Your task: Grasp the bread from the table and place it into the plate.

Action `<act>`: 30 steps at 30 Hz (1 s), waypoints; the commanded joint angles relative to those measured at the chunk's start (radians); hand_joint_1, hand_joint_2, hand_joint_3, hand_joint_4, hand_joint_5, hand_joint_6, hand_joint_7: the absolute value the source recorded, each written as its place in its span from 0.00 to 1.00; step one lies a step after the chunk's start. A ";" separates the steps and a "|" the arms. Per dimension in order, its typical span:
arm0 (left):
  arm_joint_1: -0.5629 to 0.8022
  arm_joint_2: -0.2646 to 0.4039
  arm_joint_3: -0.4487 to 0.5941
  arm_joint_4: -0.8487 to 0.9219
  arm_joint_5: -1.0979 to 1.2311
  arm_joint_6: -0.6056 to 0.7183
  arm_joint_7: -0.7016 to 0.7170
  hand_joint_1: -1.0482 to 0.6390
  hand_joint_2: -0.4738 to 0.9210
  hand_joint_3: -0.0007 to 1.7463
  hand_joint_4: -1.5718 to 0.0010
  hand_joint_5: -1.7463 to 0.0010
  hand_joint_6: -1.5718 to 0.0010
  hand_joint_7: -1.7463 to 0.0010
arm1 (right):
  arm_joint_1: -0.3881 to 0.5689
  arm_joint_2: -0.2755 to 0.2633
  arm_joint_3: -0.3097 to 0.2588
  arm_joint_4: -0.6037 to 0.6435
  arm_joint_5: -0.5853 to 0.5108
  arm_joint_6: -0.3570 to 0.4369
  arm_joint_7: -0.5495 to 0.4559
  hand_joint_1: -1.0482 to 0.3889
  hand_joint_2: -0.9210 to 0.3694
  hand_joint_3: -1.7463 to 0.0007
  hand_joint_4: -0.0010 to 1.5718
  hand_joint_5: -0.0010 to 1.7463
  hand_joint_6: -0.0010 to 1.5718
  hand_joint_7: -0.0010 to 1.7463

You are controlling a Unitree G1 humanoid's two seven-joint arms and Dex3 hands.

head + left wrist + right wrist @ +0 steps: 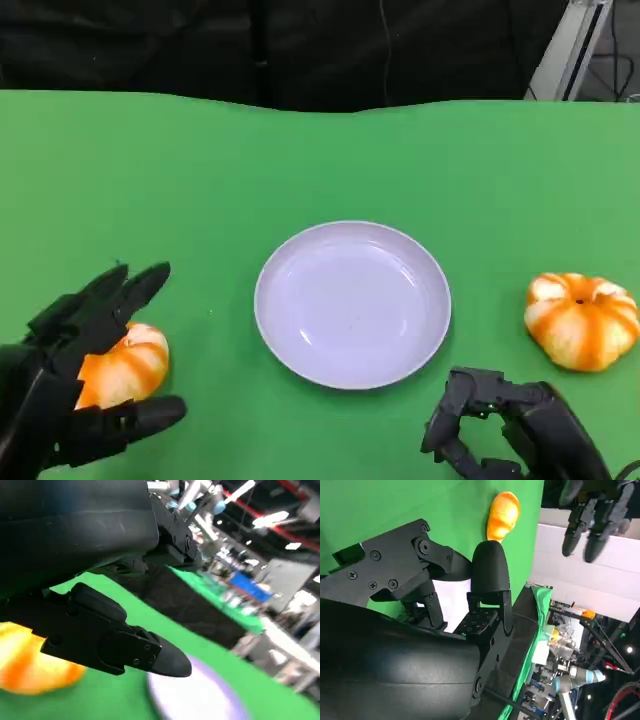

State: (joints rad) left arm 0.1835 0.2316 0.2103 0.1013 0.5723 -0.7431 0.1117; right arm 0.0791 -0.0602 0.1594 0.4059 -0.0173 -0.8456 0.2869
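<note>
Orange bread (128, 368) below left hand (75, 375) fingers

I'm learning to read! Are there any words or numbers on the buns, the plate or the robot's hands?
None that can be read: the two breads, the plate, the green table and both black hands are plain.
Left wrist view: the blue sign behind the table is too blurred to read.

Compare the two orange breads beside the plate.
The orange-and-white pumpkin-shaped bread on the left sits below the left robot hand's spread fingers, partly hidden; the matching bread on the right lies free and fully visible, ahead of the right robot hand. Both rest on the green table, outside the round white plate.
</note>
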 commanded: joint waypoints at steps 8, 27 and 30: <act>-0.055 0.131 -0.094 0.128 0.152 0.163 0.149 0.13 1.00 0.04 0.72 0.99 0.66 0.99 | 0.006 -0.016 -0.009 -0.016 0.008 0.005 -0.002 0.58 0.19 0.53 0.49 0.91 0.50 0.75; -0.231 0.244 -0.279 0.437 0.090 0.235 0.141 0.17 0.99 0.03 0.69 0.99 0.69 1.00 | 0.002 -0.013 -0.012 -0.008 -0.004 -0.012 -0.015 0.57 0.20 0.53 0.50 0.90 0.50 0.76; -0.235 0.254 -0.301 0.445 0.072 0.231 0.129 0.33 0.93 0.01 0.70 1.00 0.69 1.00 | 0.003 -0.012 -0.012 -0.010 -0.001 -0.012 -0.016 0.57 0.20 0.53 0.50 0.90 0.50 0.76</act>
State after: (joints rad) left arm -0.0463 0.4548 -0.0768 0.5334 0.6616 -0.5120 0.2581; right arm 0.0831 -0.0619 0.1555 0.3993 -0.0224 -0.8468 0.2776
